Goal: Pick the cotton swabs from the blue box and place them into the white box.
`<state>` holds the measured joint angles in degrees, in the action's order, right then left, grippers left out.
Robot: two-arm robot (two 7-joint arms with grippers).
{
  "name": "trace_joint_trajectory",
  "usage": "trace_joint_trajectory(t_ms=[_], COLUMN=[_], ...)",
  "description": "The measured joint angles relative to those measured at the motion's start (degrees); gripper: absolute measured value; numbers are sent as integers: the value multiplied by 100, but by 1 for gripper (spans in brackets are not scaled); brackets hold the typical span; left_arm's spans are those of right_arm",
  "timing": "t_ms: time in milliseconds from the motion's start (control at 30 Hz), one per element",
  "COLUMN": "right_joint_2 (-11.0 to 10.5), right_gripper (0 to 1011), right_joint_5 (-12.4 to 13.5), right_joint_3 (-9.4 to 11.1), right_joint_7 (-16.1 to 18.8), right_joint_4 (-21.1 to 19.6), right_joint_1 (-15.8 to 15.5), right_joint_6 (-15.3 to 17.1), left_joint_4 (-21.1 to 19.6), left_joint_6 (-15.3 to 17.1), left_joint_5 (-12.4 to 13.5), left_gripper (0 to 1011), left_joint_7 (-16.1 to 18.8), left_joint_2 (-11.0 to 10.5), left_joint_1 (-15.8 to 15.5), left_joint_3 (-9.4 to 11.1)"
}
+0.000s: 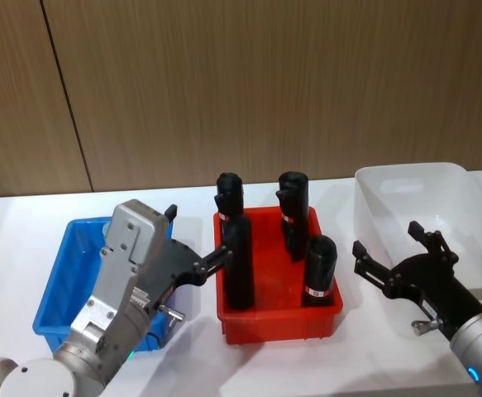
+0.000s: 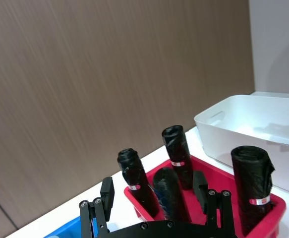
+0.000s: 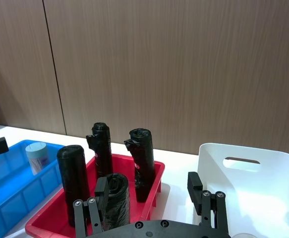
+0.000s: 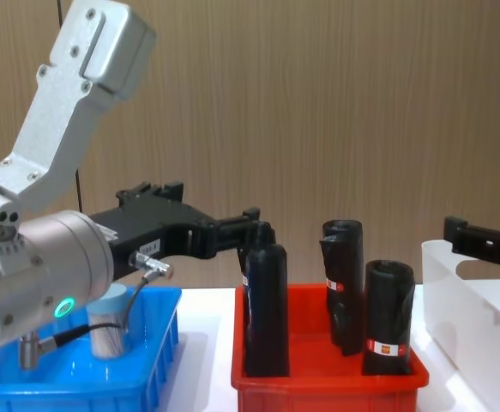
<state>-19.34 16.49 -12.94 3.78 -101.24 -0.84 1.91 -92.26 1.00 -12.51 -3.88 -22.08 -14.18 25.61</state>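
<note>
One wide white desk (image 1: 100, 207) carries three bins in a row. At the right stands the tall translucent white box (image 1: 381, 215) of plastic, with rounded corners and a handle cutout. At the left lies the shallow bright blue box (image 1: 59, 289), rectangular plastic with a flared rim; a red plastic bin (image 1: 278, 318) sits between them. The left gripper (image 1: 198, 234) hangs above the blue box's right edge, pointing toward the red plastic bin, its jaws spread wide with nothing between them; whether one finger touches the near-left black roll (image 1: 239, 273) I cannot tell. The right gripper (image 1: 386, 238) hovers over the desk just before the white box's near-left corner, jaws wide apart and empty. Four black rolls (image 1: 293, 207) with red-white labels stand upright in the red plastic bin. A single cotton swab jar (image 4: 105, 339), small, clear and cylindrical with a pale blue lid, stands upright inside the blue box, toward its right side.
</note>
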Motion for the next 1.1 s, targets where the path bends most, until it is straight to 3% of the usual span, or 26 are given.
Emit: trace_joint_trajectory(t_ms=[267,733,1100], right_joint_2=[0,2,33], right_gripper=[1002,1002,1002], right_joint_5=[-2,-2,43], right_joint_3=[0,1,11], right_joint_7=[2,36,361], right_joint_4=[1,20,261], right_joint_1=[0,5,145], right_joint_6=[1,8,105], left_joint_4=[-93,-97,-96], left_joint_6=[-25,-26,-25], left_joint_5=[99,104,103], left_gripper=[1004,1004,1004], left_joint_7=[307,326,326], left_joint_2=[20,18,18], left_joint_1=[60,62,59], left_joint_3=[43,45,41])
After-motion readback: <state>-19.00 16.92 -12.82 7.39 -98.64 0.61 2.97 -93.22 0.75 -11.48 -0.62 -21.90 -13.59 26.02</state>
